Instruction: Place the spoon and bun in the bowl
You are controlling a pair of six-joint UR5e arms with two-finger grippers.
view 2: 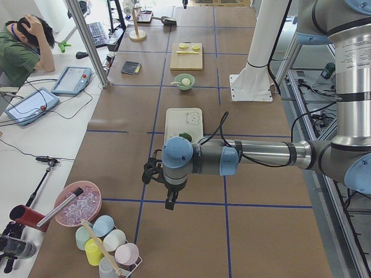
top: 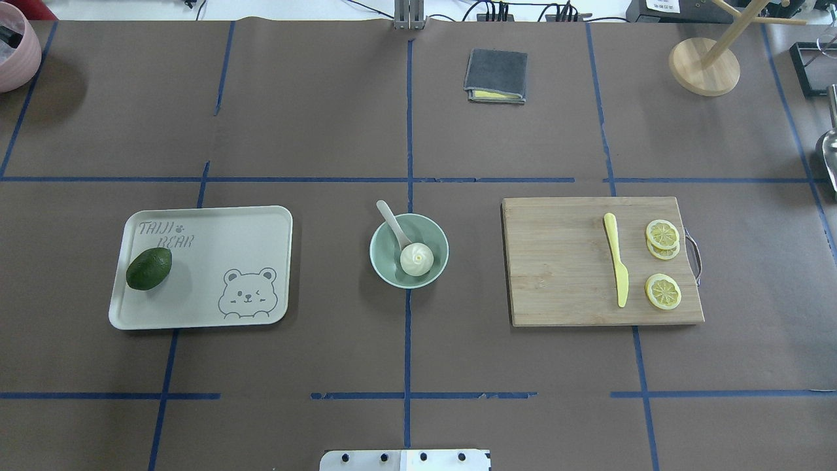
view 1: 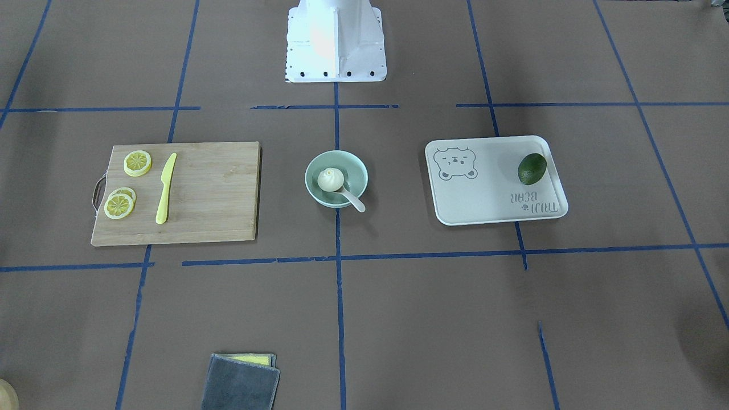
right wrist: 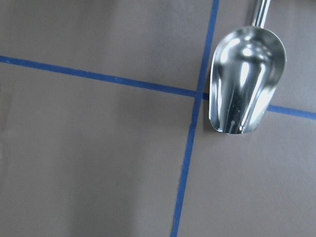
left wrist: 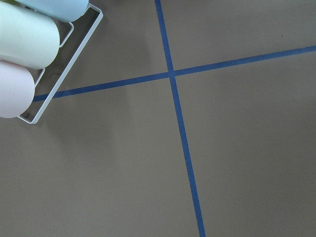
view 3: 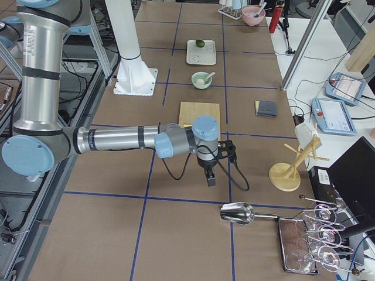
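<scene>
The mint-green bowl (top: 386, 263) stands at the table's middle. The white bun (top: 416, 259) lies inside it. The white spoon (top: 391, 221) rests with its scoop in the bowl and its handle out over the rim. The front-facing view shows the same bowl (view 1: 357, 166), bun (view 1: 329, 179) and spoon (view 1: 354, 201). My left gripper (view 2: 170, 202) hangs over bare table far to my left, in the exterior left view only. My right gripper (view 3: 210, 180) hangs far to my right, in the exterior right view and at the very top edge of the left one. Both are open.
A wooden cutting board (top: 562, 261) holds a yellow knife (top: 616, 258) and lemon slices (top: 662, 292). A white bear tray (top: 216, 229) holds a dark avocado (top: 148, 268). A grey cloth (top: 495, 75) lies at the far side. A metal scoop (right wrist: 244, 79) and a cup rack (left wrist: 29, 54) show below the wrists.
</scene>
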